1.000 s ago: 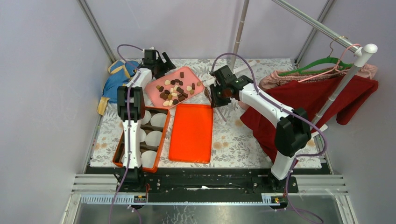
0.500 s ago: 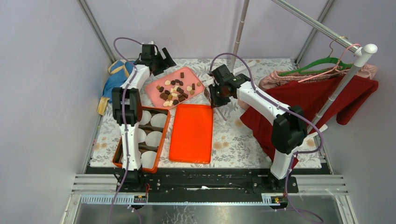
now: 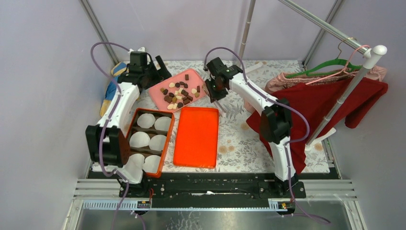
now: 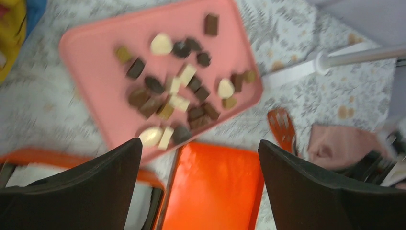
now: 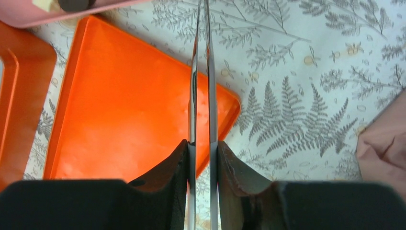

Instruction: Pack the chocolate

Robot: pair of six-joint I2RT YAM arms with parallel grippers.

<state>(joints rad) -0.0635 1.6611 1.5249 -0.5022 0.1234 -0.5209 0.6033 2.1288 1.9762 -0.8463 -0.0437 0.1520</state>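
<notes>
- Bench (image 3: 239,139) in shot, covered edge to edge with a fern-and-flower print cloth.
- Pink tray (image 4: 95,52) sits flat on it, right under and just ahead of the wide-open left gripper (image 4: 199,143).
- Flat orange lid (image 5: 129,105) lies below the right gripper (image 5: 202,146), a touch to its left, one corner just beside the pink tray.
- Orange box (image 3: 168,141) rests back from the left gripper toward the arm bases, alongside the lid.
- Blue and yellow cloth (image 3: 110,91) bunched at the bench edge, left of the left gripper.
- Pink cloth (image 5: 383,143) to the right gripper's right, red cloth (image 3: 306,100) hanging beyond it.
</notes>
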